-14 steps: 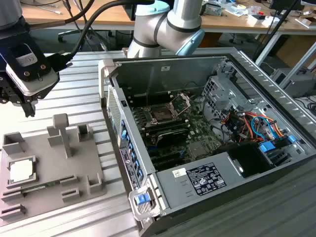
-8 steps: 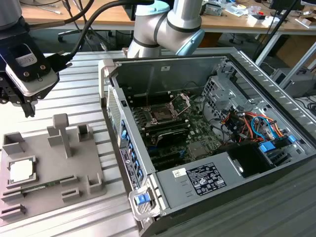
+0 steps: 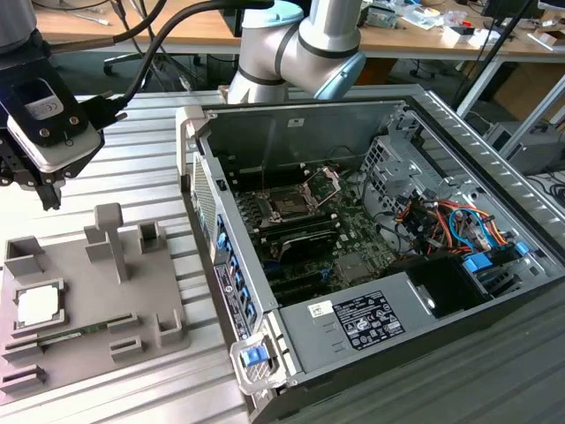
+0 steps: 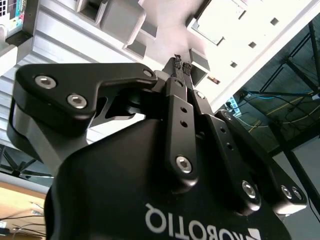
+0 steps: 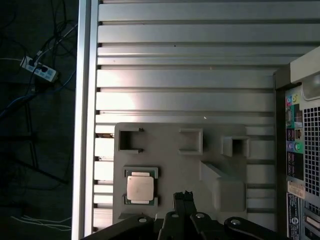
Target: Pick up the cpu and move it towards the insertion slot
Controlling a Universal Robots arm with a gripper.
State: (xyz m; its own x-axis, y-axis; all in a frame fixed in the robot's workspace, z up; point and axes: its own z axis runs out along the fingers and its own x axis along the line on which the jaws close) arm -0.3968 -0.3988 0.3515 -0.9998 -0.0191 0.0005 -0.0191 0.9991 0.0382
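Observation:
The cpu [image 3: 40, 306] is a small silvery-white square lying flat in a recess of the grey plastic tray [image 3: 88, 291], at the exterior view's left. In the first wrist view the cpu [image 5: 140, 187] lies just beside my fingertips. My gripper [image 3: 51, 199] hangs above the tray's far part, apart from the chip. Its fingers are shut together with nothing between them in both wrist views [image 5: 184, 194] [image 4: 181, 64]. The insertion slot [image 3: 287, 205] is a square socket with a dark centre and a raised metal frame on the green board inside the open computer case [image 3: 291, 132].
The tray [image 5: 180, 165] has upright grey posts [image 3: 110, 234] and a thin green memory stick [image 3: 71, 334] near the cpu. Everything rests on a ribbed aluminium table [image 5: 185, 80]. Cables and drive bays [image 3: 441, 221] fill the case's side at the exterior view's right.

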